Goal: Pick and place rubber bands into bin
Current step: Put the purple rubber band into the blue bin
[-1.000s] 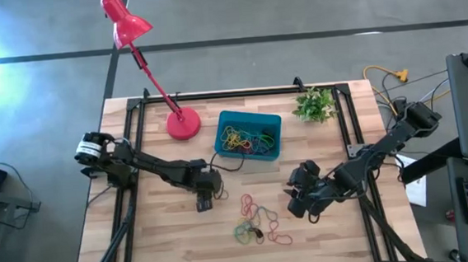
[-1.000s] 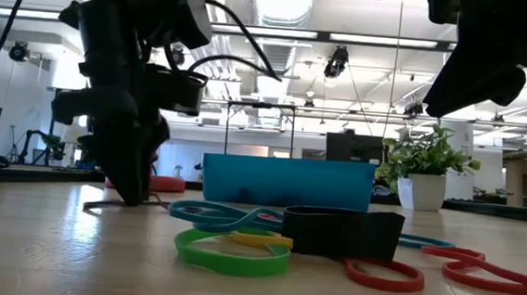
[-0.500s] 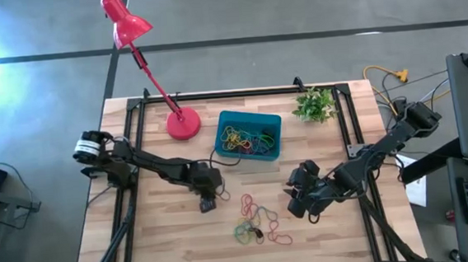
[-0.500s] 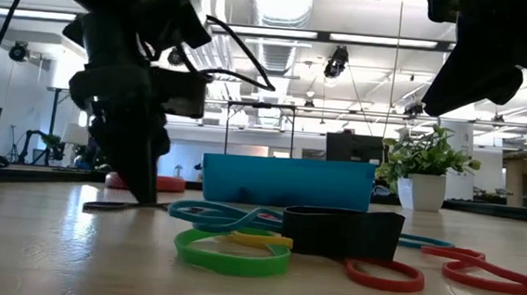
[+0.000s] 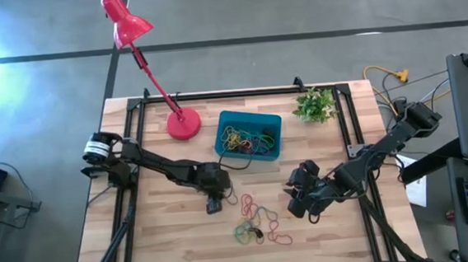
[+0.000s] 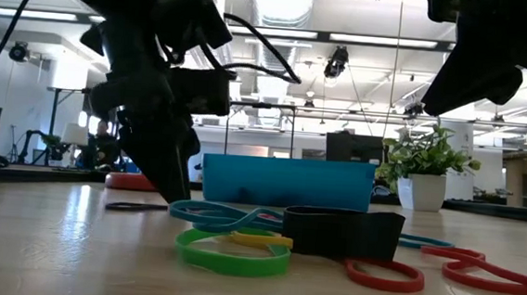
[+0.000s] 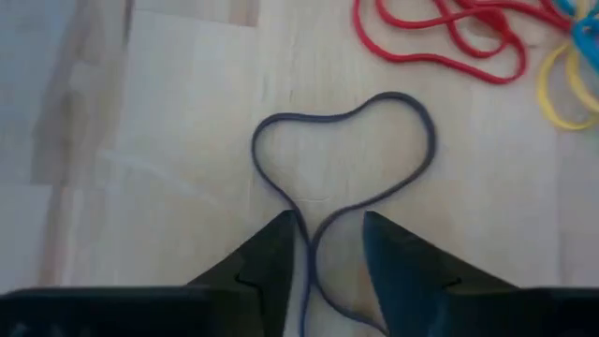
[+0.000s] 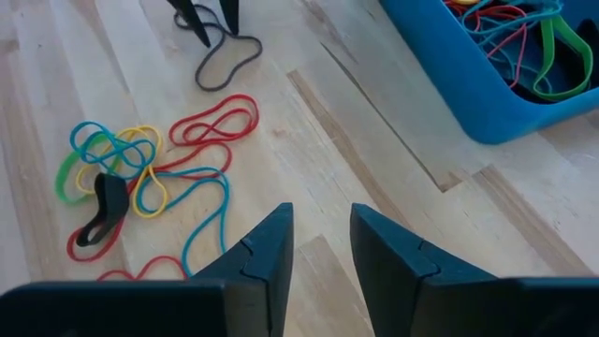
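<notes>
Left gripper (image 7: 323,257) low on table left of band pile, fingers narrowly parted astride dark rubber band (image 7: 346,159), not clamped. Risk: thin loop missed or dragged sideways at closure. Right gripper (image 8: 316,245) parked right, slightly parted, nothing held.

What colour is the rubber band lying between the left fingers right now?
Dark grey, almost black rubber band; the left wrist view shows it best.

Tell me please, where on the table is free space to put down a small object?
Bare wood lies along the table edge below the left hand, and between the rubber bands and the right hand. It is crowded around the bin, with the lamp base and plant at its sides.
</notes>
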Available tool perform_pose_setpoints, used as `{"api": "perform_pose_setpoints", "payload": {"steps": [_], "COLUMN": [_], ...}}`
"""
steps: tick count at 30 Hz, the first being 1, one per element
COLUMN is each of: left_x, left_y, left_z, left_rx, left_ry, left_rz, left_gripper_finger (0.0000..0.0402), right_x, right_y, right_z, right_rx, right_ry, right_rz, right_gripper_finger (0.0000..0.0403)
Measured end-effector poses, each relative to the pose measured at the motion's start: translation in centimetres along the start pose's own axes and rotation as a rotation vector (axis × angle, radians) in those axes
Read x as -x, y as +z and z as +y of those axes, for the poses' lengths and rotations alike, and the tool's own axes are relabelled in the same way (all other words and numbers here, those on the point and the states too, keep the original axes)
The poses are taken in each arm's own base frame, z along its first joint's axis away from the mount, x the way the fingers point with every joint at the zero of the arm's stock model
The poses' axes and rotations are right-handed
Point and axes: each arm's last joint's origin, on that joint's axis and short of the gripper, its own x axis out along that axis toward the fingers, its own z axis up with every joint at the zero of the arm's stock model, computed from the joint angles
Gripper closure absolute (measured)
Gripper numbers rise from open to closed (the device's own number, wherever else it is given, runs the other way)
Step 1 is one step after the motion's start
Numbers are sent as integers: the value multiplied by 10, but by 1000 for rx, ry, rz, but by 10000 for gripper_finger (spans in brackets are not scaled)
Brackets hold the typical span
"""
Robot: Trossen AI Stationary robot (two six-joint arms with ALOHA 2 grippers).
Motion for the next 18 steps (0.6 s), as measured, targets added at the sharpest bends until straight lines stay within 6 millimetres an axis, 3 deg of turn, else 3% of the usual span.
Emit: {"api": "perform_pose_setpoints", "payload": {"steps": [7,13,18], "left_x": [3,5,21], "left_y": [2,3,14], "left_z": [0,1,-4], "left_rx": [-60,-62,-65], "left_ry": [75,94,99], "left_rz": [-33,-42,-102], "left_gripper_finger": [391,400,401], "right_x": [0,0,0], "right_y": [0,0,0], "right_z": [0,0,0], "right_rx": [5,22,24], "right_ry": [-1,-6,-10], "right_rz": [0,-10,-16], "right_gripper_finger": [315,321,323]}}
